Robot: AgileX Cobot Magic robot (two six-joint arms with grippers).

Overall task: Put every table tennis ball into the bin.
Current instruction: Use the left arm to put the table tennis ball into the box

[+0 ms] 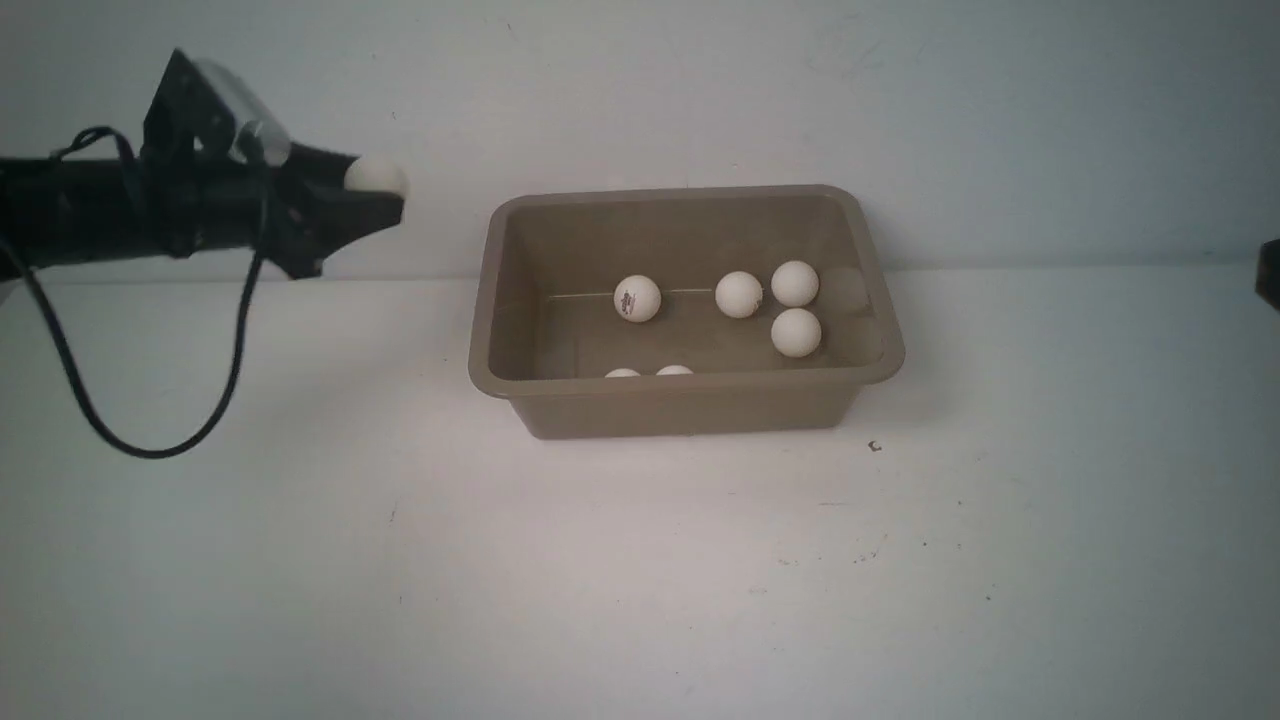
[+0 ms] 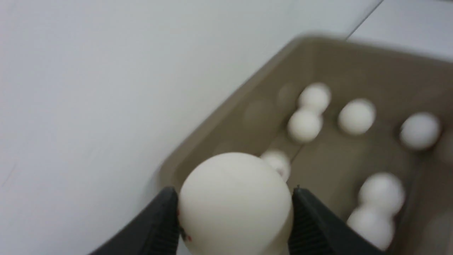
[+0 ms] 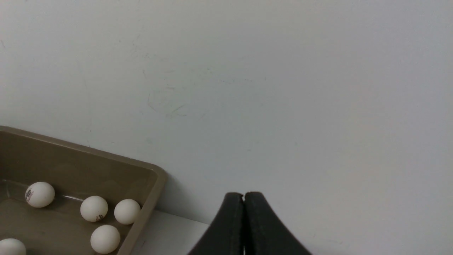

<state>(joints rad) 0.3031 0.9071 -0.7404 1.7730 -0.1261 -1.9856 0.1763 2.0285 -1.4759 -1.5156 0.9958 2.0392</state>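
Observation:
The taupe bin (image 1: pixel 680 412) stands at the table's middle by the back wall. Several white table tennis balls lie in it, one with a dark logo (image 1: pixel 637 298); two by the near wall are half hidden (image 1: pixel 648 372). My left gripper (image 1: pixel 380 192) is shut on one white ball (image 1: pixel 375 174), held in the air left of the bin and above its rim height. In the left wrist view the held ball (image 2: pixel 233 212) sits between the black fingers (image 2: pixel 162 219), with the bin (image 2: pixel 212 124) beyond. My right gripper (image 3: pixel 244 195) is shut and empty, right of the bin (image 3: pixel 155 177).
A white wall rises just behind the bin. A black cable (image 1: pixel 150 440) loops down from the left arm over the table's left side. A dark part of the right arm (image 1: pixel 1270 275) shows at the far right edge. Small dark specks (image 1: pixel 875 446) mark the white tabletop.

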